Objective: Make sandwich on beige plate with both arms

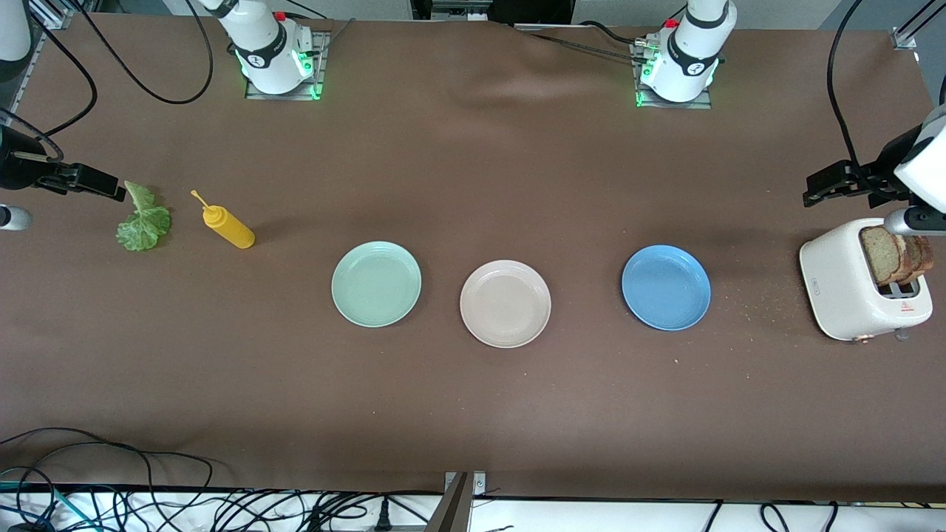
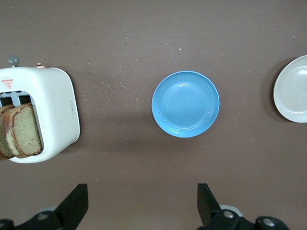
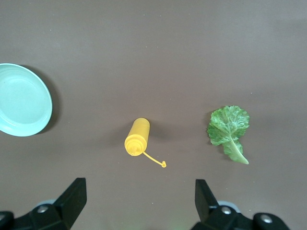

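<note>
A brown table (image 1: 473,148) ran the width of the front view, its cover rumpled near the edge where the arm bases stood. Cables hung tangled below the camera-side edge. Three plates sat in a row mid-table: the mint plate (image 1: 376,284) toward the right arm's end, the beige plate (image 1: 505,304) in the middle and a little nearer the camera, the blue plate (image 1: 666,287) toward the left arm's end. All three were bare.

Near the left arm's end edge stood a white toaster (image 1: 850,295) with the bread slices (image 1: 894,255) standing in its slots; crumbs (image 1: 754,303) speckled the table between it and the blue plate. Near the right arm's end lay the lettuce (image 1: 143,222) and, beside it, a yellow bottle (image 1: 229,227) standing upright.

The left gripper (image 2: 143,203) hung over the table beside the toaster, fingers spread wide, holding nothing. The right gripper (image 3: 140,201) hung over the table by the lettuce and bottle, likewise wide open and empty.

Broad bare table lay between the plates and both long edges.
</note>
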`<state>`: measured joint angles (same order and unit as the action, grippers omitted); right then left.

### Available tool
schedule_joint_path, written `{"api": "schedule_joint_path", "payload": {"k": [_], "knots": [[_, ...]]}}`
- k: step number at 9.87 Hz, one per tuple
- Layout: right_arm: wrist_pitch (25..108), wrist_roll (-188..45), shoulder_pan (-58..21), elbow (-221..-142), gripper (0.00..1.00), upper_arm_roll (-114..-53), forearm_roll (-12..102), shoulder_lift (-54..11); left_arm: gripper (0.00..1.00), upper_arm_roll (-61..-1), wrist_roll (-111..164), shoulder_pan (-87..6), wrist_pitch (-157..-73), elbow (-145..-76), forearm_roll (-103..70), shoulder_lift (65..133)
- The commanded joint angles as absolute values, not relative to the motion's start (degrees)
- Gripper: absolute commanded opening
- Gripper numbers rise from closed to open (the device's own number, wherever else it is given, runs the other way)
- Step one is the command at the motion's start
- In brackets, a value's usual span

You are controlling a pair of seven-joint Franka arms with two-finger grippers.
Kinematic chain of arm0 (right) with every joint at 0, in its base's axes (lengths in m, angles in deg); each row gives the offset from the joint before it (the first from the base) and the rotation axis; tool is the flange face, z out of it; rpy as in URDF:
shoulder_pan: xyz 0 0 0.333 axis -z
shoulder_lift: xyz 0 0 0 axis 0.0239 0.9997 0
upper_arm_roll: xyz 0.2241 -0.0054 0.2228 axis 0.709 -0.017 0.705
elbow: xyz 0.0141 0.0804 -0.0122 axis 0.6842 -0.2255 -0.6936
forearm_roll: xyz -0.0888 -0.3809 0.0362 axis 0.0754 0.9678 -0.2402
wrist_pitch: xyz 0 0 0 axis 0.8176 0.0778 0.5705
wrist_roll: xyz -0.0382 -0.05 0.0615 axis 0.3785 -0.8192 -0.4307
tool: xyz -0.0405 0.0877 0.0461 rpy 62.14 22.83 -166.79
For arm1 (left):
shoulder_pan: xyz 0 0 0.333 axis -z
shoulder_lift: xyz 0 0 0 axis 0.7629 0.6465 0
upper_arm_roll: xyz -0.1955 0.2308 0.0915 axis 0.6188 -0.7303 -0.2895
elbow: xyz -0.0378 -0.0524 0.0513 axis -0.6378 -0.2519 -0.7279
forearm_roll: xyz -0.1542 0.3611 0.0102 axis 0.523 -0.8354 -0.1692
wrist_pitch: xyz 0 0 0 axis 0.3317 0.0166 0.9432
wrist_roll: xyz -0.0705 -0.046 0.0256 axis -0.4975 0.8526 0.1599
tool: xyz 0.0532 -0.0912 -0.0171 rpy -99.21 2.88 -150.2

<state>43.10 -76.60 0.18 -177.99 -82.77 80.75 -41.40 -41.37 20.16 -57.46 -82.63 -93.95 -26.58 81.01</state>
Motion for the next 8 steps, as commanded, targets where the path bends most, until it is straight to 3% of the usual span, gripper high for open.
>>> {"api": "schedule_joint_path", "payload": {"k": [1, 8], "knots": [[41.9, -77.6, 0.0, -177.0, 1.0, -82.4, 81.1, -41.6, 1.0, -41.2, 19.9, -57.5, -82.4, -91.8, -27.6, 82.3], [41.9, -77.1, 0.2, -176.7, 1.0, -82.6, 81.4, -41.3, 1.0, -41.2, 19.7, -57.6, -82.4, -91.8, -27.6, 82.3]]}}
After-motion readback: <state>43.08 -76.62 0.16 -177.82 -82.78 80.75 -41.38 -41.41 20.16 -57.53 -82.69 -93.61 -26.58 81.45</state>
